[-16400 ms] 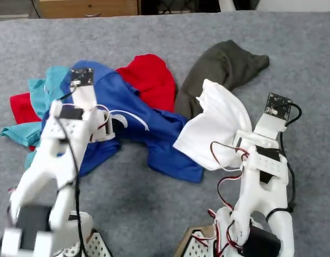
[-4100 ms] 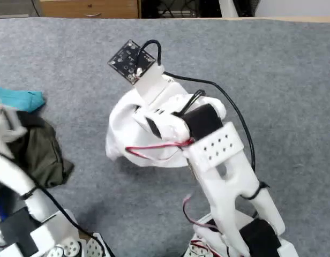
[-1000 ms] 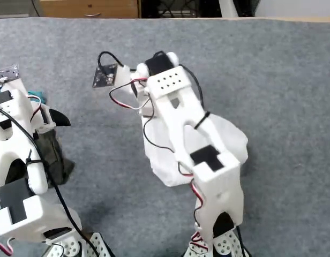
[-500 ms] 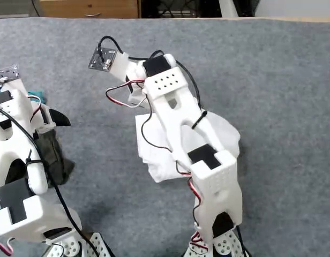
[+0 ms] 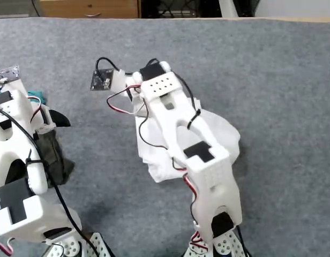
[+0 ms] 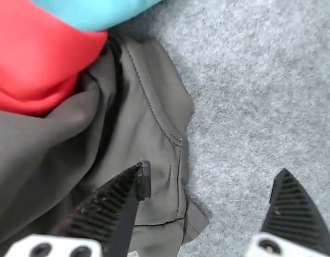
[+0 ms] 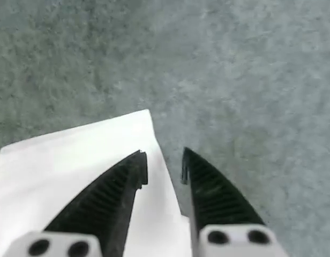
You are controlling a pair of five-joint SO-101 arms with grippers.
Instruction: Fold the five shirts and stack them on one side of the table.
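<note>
Bare grey felt tabletop point(image 5: 283, 80) stretches wide right of the crumpled white shirt point(image 5: 224, 134). A dark olive cloth heap point(image 5: 52, 158) blocks the left edge.

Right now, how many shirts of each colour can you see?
white shirt: 1
dark olive shirt: 1
red shirt: 1
teal shirt: 1
Total: 4 shirts in sight

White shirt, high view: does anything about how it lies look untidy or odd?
Yes. The white shirt lies under the right arm with one crumpled, bunched edge and an uneven outline, not a flat fold. Beside the left arm, the olive shirt is heaped loosely too.
</note>
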